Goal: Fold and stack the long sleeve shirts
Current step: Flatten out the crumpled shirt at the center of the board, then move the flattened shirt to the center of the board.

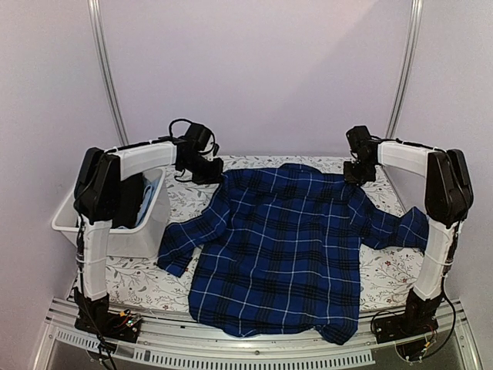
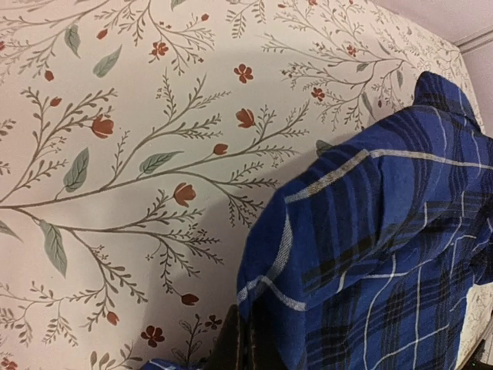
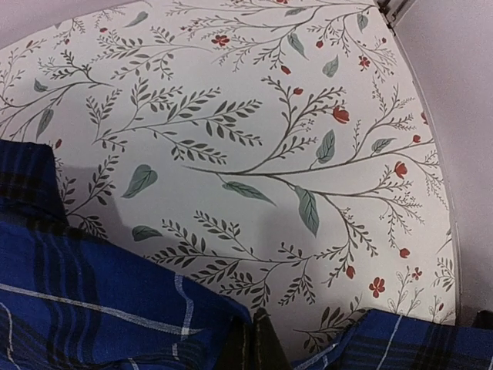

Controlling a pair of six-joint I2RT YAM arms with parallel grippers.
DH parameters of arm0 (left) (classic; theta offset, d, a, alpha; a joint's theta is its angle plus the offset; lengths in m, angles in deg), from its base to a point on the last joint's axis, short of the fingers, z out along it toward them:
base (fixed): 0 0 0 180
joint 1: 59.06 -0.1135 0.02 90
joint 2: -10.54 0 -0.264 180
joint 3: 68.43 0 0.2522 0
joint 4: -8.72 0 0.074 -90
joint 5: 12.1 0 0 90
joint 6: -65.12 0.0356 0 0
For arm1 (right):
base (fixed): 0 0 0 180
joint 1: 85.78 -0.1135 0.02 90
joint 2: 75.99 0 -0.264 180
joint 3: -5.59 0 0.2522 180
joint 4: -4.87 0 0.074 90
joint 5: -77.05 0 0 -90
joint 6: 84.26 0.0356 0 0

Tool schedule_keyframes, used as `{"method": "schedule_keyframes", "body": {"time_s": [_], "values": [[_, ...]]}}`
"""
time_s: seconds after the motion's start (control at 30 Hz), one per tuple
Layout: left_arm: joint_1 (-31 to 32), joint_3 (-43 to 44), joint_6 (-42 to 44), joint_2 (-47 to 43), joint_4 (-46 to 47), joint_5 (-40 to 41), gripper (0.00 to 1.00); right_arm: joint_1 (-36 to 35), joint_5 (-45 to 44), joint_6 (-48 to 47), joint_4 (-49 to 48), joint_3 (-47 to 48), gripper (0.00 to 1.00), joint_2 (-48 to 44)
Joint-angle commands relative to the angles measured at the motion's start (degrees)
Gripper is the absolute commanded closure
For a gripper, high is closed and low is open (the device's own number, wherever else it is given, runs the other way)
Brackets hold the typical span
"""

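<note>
Left pincer (image 1: 209, 174) and right pincer (image 1: 359, 176) each look clenched on a shoulder of the navy plaid shirt (image 1: 277, 247), which lies spread, sleeves out, across the floral table (image 1: 389, 270) (no fold made yet, I judge), with all stacking yet to do.

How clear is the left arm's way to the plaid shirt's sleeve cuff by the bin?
Probably yes: the plaid shirt has its cuff lying flat and uncovered beside the bin. The left gripper looks shut on the shirt's shoulder, so it must release first.
</note>
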State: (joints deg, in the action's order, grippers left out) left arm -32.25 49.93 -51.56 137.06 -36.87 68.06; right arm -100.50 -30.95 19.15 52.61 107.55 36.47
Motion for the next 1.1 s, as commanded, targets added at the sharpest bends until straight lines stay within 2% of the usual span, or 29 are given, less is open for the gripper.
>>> {"method": "schedule_keyframes", "body": {"time_s": [0.0, 0.13, 0.23, 0.27, 0.3, 0.37, 0.43, 0.5, 0.63, 0.73, 0.87, 1.07], "values": [[-0.67, -5.62, -1.28, -4.53, 1.63, -0.22, 1.00, -0.53, 2.45, 1.25, -3.22, -6.74, 1.00, -1.94], [-0.79, -11.90, -1.20, -6.34, 6.39, -0.10, 1.00, -0.48, 3.71, 1.69, -7.75, -12.37, 0.93, -4.02], [-1.05, -7.99, 0.05, -3.28, 5.07, 0.73, 1.00, 0.03, 3.94, 0.51, -7.76, -9.87, 0.90, -1.61], [-1.03, -5.73, 0.68, -2.00, 4.44, 1.32, 0.95, 0.35, 4.11, 0.22, -7.21, -8.65, 0.84, -0.84], [-1.07, -2.96, 1.40, -0.63, 2.88, 1.99, 0.80, 0.91, 4.10, 0.21, -6.16, -7.30, 0.72, 0.34], [-1.09, 2.29, 2.42, 0.80, -0.75, 3.39, 0.57, 1.18, 3.27, 0.31, -4.96, -5.94, 0.47, 0.71], [-0.76, 3.97, 3.03, -0.13, -1.33, 4.80, 0.38, 1.03, 3.62, 0.50, -4.34, -6.25, 0.29, -1.37], [0.23, 3.49, 3.54, -2.57, -1.11, 7.17, 0.33, -0.24, 4.03, 1.14, -3.91, -7.47, 0.21, -4.34], [3.66, -0.84, 4.22, -7.52, 1.36, 7.84, 0.32, -4.94, 4.45, 2.82, -4.45, -9.67, 0.20, -9.90], [7.18, -4.00, 3.56, -9.85, 1.59, 9.11, 0.33, -6.38, 10.21, 5.47, -7.49, -12.66, 0.31, -11.74], [11.12, -11.80, 0.50, -12.67, 7.56, 4.38, 0.37, -7.75, 13.10, 7.87, -10.69, -14.97, 0.44, -10.05], [15.98, -14.41, -2.04, -9.42, 9.73, 0.57, 0.41, -7.96, 12.71, 9.75, -14.50, -17.17, 0.46, -4.85]]}}
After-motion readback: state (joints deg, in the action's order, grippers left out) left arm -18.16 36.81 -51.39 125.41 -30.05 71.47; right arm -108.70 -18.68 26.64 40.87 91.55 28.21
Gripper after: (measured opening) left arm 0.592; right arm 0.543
